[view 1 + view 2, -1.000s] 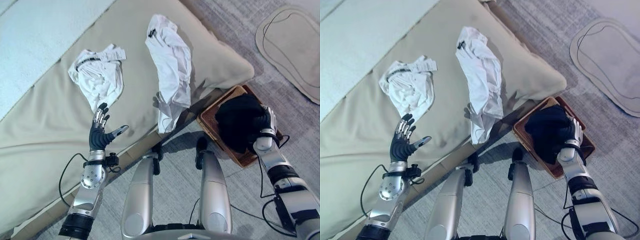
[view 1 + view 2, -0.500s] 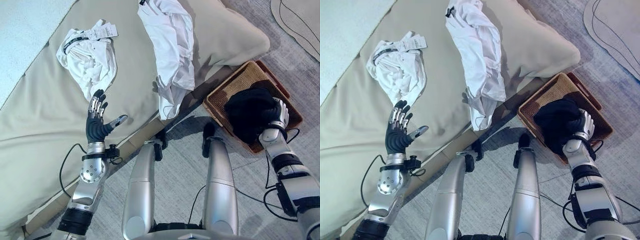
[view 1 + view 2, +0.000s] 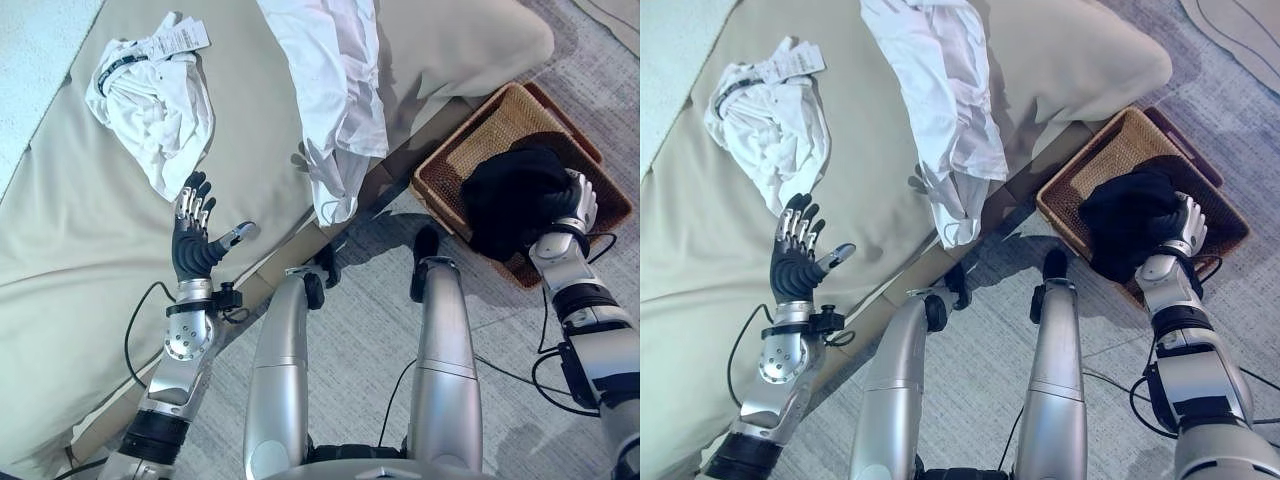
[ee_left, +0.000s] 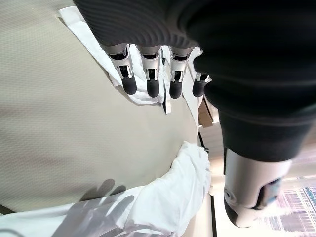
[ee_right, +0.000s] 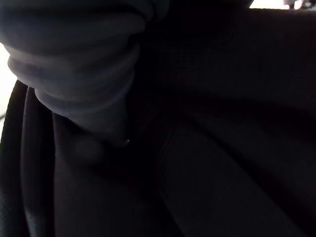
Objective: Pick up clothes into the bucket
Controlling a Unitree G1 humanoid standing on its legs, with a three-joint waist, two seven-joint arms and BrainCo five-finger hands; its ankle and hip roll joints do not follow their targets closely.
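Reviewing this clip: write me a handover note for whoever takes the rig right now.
Left hand: open, fingers straight, above the beige cushion, holding nothing, just short of the crumpled white garment.
Right hand: on the black garment in the wicker basket on the floor; its grip cannot be seen.
Done: black garment is in the basket.
Left: the crumpled white garment, and the long white garment draped over the cushion's edge.

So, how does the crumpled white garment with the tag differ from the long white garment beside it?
The crumpled white garment with the tag is bunched into a compact heap; the long white garment is stretched out. The crumpled one lies wholly on the beige cushion; the long one hangs over the cushion's edge toward the floor. The crumpled one lies nearer the open left hand. Both are white.
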